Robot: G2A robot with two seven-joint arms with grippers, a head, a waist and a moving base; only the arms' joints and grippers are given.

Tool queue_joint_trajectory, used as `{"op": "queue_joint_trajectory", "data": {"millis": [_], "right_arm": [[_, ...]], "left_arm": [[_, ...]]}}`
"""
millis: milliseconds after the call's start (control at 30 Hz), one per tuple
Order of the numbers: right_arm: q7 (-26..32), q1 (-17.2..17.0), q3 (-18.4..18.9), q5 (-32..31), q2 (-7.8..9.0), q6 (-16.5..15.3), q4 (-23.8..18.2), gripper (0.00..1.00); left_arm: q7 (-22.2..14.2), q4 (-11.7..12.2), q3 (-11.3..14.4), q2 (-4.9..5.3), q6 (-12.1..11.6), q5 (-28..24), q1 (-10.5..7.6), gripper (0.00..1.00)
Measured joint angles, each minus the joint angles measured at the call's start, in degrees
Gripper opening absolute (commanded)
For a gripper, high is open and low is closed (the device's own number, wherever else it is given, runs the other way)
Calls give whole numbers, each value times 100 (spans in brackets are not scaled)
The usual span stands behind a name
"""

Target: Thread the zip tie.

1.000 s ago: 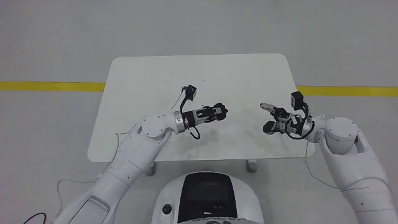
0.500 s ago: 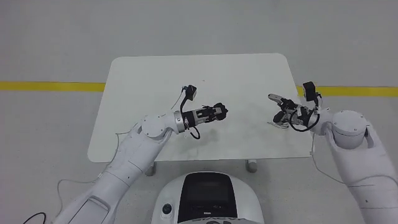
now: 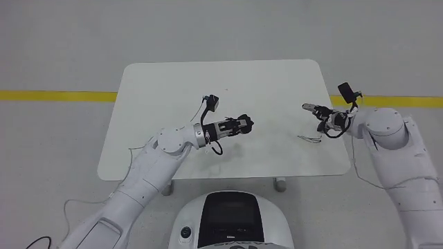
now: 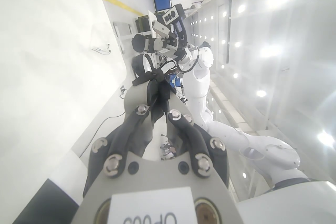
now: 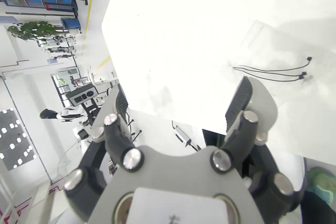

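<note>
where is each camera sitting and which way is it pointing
Top view: above the arms, looking down at the table; both arms show, left gripper and right gripper over it.
Left wrist view: on the left wrist, facing along its gripper, shut on a zip tie, across the table toward the right gripper.
Right wrist view: on the right wrist, facing past its open gripper at the table.
Shared: all three show the loose zip ties.

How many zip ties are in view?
3 zip ties lie together on the table near the right hand; a fourth may be pinched in the left hand.
</note>
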Motion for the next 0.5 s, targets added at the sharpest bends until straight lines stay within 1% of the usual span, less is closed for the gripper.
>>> {"op": "queue_joint_trajectory", "data": {"millis": [100,400,500], "right_arm": [[172,115,59,-183,-73,0,36,100],[162,109,56,-177,-70,0,33,100],[244,72,56,-42,-65,-18,-50,100]], "left_arm": [[0,0,0,0,0,0,0,0],[0,0,0,0,0,0,0,0],[0,0,0,0,0,0,0,0]]}}
